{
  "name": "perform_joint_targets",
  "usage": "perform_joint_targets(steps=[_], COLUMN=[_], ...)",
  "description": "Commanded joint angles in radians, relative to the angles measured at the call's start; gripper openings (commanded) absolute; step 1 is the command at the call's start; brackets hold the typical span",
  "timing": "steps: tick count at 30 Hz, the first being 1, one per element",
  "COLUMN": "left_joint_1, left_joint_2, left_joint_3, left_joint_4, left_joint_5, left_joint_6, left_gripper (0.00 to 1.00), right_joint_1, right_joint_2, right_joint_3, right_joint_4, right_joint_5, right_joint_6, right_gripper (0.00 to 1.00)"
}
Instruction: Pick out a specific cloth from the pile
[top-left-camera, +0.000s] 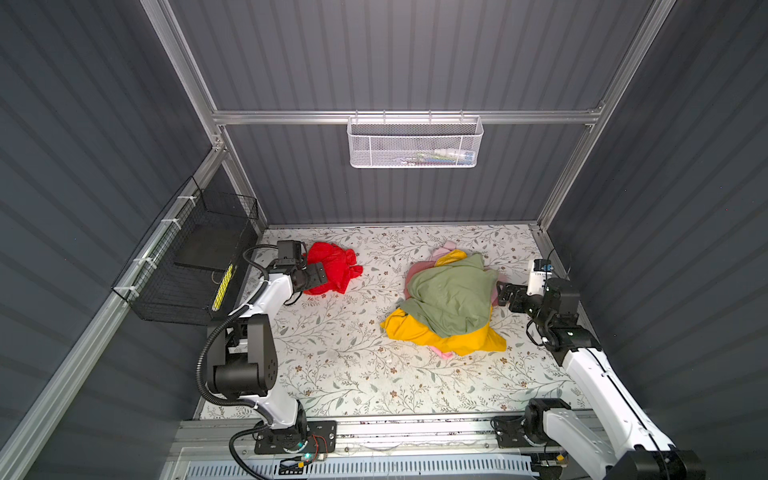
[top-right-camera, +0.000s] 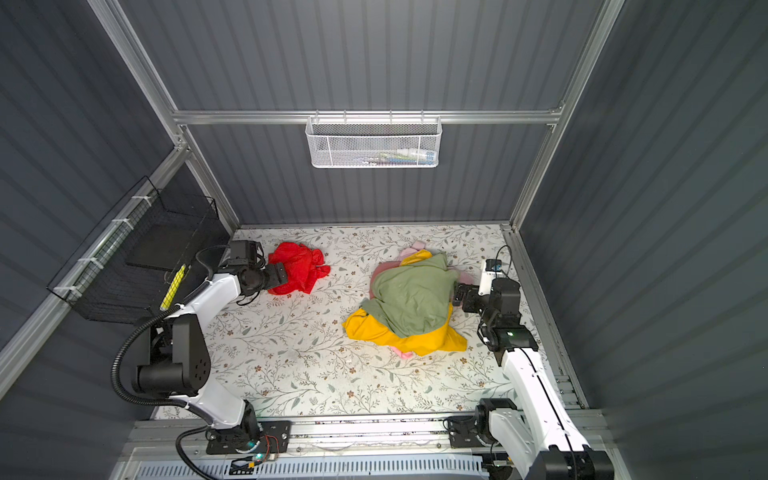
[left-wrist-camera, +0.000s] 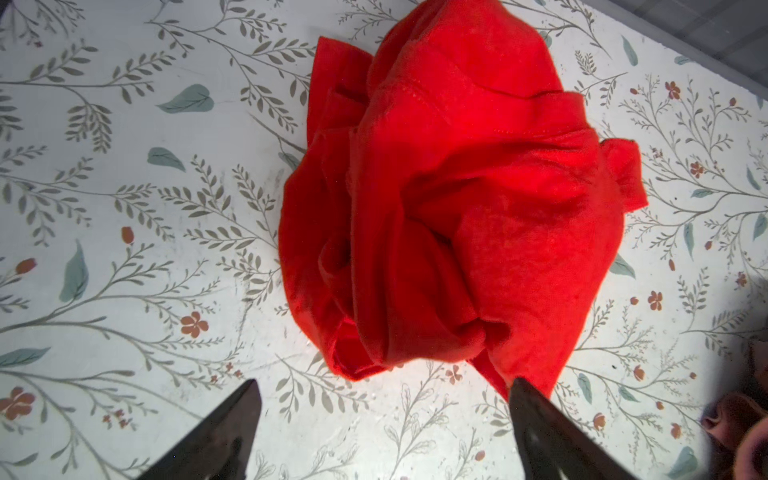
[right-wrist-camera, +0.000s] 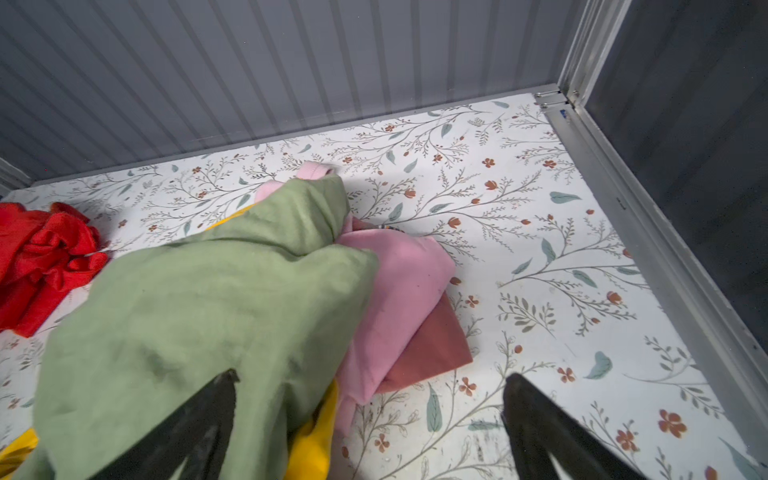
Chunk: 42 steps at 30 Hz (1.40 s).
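Loosely bunched cloth — long axis roughly away from left gripper, jaws apart.

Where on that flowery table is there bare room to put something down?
Free: the table's wide front before the pile, and the gap between red cloth and pile. Crowded: left gripper by the red cloth, right gripper by the pile.

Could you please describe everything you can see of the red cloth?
The red cloth is bright, thin-looking fabric with a stitched hem, crumpled into a loose mound. It lies on the floral table near the back left, well apart from the pile. The left pincer stands open beside it, gripping nothing; one fingertip overlaps its edge, contact unclear.
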Motion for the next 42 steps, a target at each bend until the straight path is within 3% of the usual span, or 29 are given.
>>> perform_joint_targets(steps=[1, 9, 15, 19, 21, 24, 26, 29, 31, 32, 33, 35, 38, 42], left_joint_1=[-0.034, -0.066, -0.066, -0.068, -0.068, -0.068, -0.068, -0.068, -0.068, -0.067, -0.067, -0.057, -0.053, -0.050], left_joint_2=[-0.073, -0.219, -0.282, -0.301, -0.301, -0.302, -0.285, -0.208, -0.145, -0.117, -0.110, -0.080, -0.049, -0.087], left_joint_3=[-0.065, -0.234, -0.325, -0.369, -0.398, -0.507, -0.600, -0.646, -0.678, -0.697, -0.697, -0.654, -0.615, -0.661], left_joint_4=[0.074, 0.221, 0.303, 0.339, 0.378, 0.571, 0.767, 0.906, 1.017, 1.116, 1.121, 1.076, 1.038, 1.081], left_joint_5=[-0.101, -0.165, -0.223, -0.335, -0.408, -0.486, -0.498, -0.509, -0.508, -0.499, -0.477, -0.429, -0.358, -0.324], left_joint_6=[-0.007, 0.004, 0.030, 0.070, 0.102, 0.159, 0.195, 0.240, 0.263, 0.284, 0.284, 0.313, 0.358, 0.350], left_gripper=[0.95, 0.99, 1.00, 1.00, 1.00, 1.00, 1.00, 1.00, 1.00, 1.00, 1.00, 1.00, 1.00, 1.00], right_joint_1=[-0.004, -0.003, -0.003, -0.003, -0.002, -0.002, -0.004, -0.005, -0.018, -0.024, -0.028, -0.037, -0.045, -0.046], right_joint_2=[-0.014, 0.028, 0.165, 0.307, 0.320, 0.372, 0.446, 0.573, 0.518, 0.542, 0.564, 0.532, 0.554, 0.556], right_joint_3=[-0.058, -0.209, -0.308, -0.312, -0.270, -0.272, -0.293, -0.298, -0.252, -0.254, -0.257, -0.227, -0.238, -0.238], right_joint_4=[0.154, 0.435, 0.730, 0.880, 0.811, 0.887, 1.002, 1.162, 0.976, 1.020, 1.065, 0.953, 1.010, 1.014], right_joint_5=[0.071, 0.089, 0.075, 0.048, 0.045, 0.045, 0.077, 0.096, 0.092, 0.087, 0.093, 0.091, 0.077, 0.073], right_joint_6=[-0.027, -0.045, -0.068, -0.093, -0.121, -0.154, -0.154, -0.152, -0.133, -0.128, -0.121, -0.108, -0.105, -0.105], right_gripper=[0.99, 0.99, 0.99, 0.99, 0.99, 0.99, 0.99, 0.99, 0.99, 0.99, 0.99, 0.99, 0.99, 0.99])
